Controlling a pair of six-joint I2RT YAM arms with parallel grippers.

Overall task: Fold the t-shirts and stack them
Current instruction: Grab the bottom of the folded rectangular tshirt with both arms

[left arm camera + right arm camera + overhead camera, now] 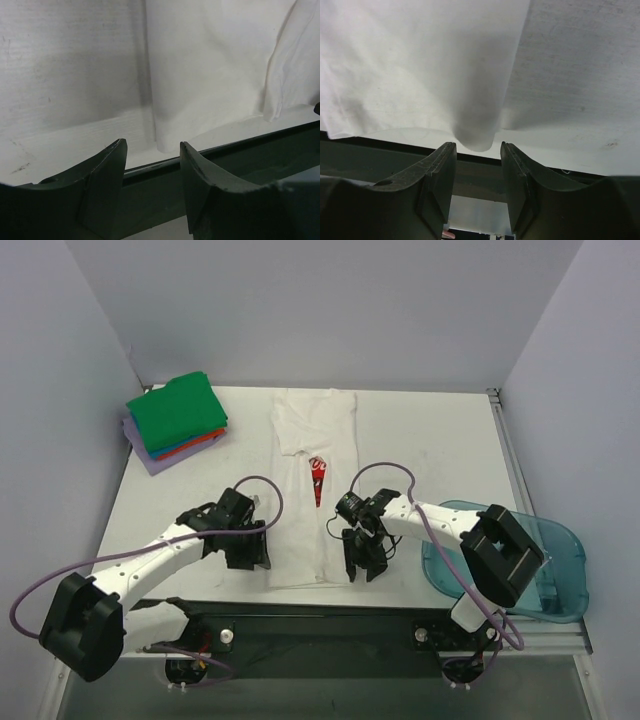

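The white t-shirt [310, 530] lies mid-tabletop [420, 440] as one long strip, sides folded in, its red logo [318, 480] showing at the seam and its hem at the near edge; the left hand [152, 144] stands at the near-left hem corner and the right hand [477, 146] at the near-right, each with jaws apart and no cloth between them, the rolled edge just ahead of the tips; that pairing looks meant for pinching both corners and carrying the hem away to halve the strip; one shirt is laid out, four are stacked far left, green [178, 408] over red-orange [205, 440], blue [175, 450] and lavender [150, 458]; one blue bin [560, 550] sits right.
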